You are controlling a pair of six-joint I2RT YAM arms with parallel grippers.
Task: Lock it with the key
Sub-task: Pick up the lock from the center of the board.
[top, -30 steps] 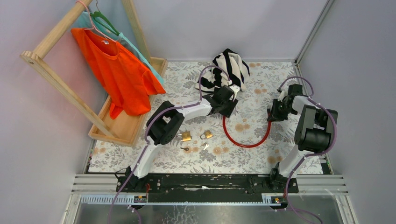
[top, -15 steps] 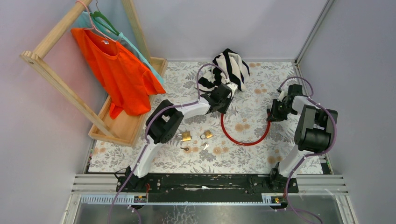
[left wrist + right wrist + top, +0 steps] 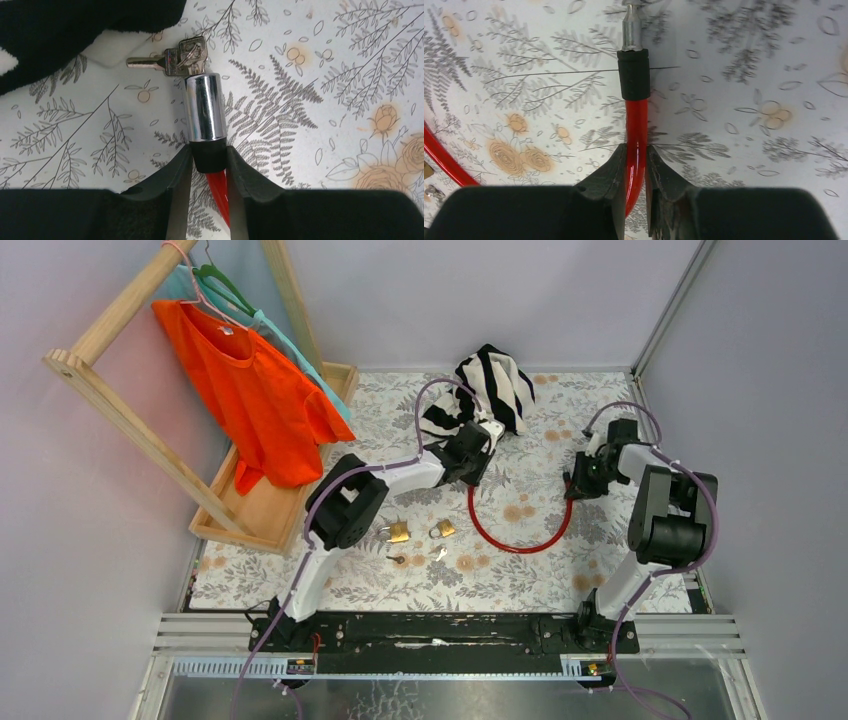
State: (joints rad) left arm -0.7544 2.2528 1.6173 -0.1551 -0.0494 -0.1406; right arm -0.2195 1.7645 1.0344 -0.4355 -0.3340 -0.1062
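A red cable lock lies in a U on the floral table. My left gripper is shut on the black collar below its chrome lock barrel. A bunch of keys sticks out of the barrel's far end. My right gripper is shut on the red cable just behind its black sleeve and metal pin. In the top view my left gripper sits by the striped cloth and my right gripper at the cable's other end.
Two brass padlocks and loose keys lie to the left of the cable. A black-and-white striped cloth lies at the back, also in the left wrist view. A wooden rack with an orange shirt stands left.
My left gripper has shifted slightly left with the barrel end. My right gripper has shifted slightly left with the pin end. The cable loop has kept about the same width.
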